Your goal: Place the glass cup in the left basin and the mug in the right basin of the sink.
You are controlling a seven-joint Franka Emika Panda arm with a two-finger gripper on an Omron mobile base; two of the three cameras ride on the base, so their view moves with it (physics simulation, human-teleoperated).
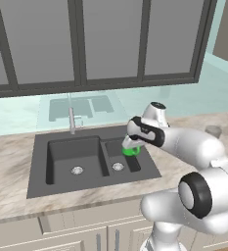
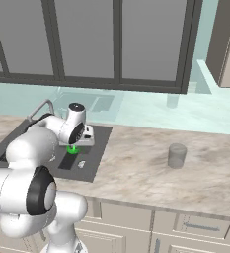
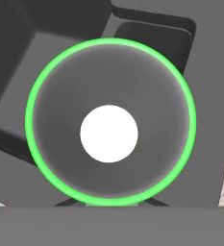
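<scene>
Pinching nearly closed, the gripper [image 1: 130, 148] is holding the mug [image 1: 131, 151], which is being hung right under the hand with just a bit of green showing below it in both base views. Looking down the hand view, the mug [image 3: 111, 122] is being seen from straight above: a bright green rim ring, a greyish inside and a white round spot at the bottom. The actual fingertips aren't really being shown there, so how they're sitting on the rim can't be told.

Below the mug, the right basin [image 1: 119, 158] is being hovered over, with its silver drain sitting off to the left of the mug in the left base view. Whether the mug is touching the basin floor can't be told from here. The left basin [image 1: 76, 157] is lying next door, wider, its own drain showing. Both are being framed by the dark sink [image 1: 39, 166], with the faucet [image 1: 72, 120] standing at the back edge.

The glass cup [image 2: 176, 155] is being left upright on the marble counter [image 2: 151, 183], well apart from the sink on its right.
</scene>
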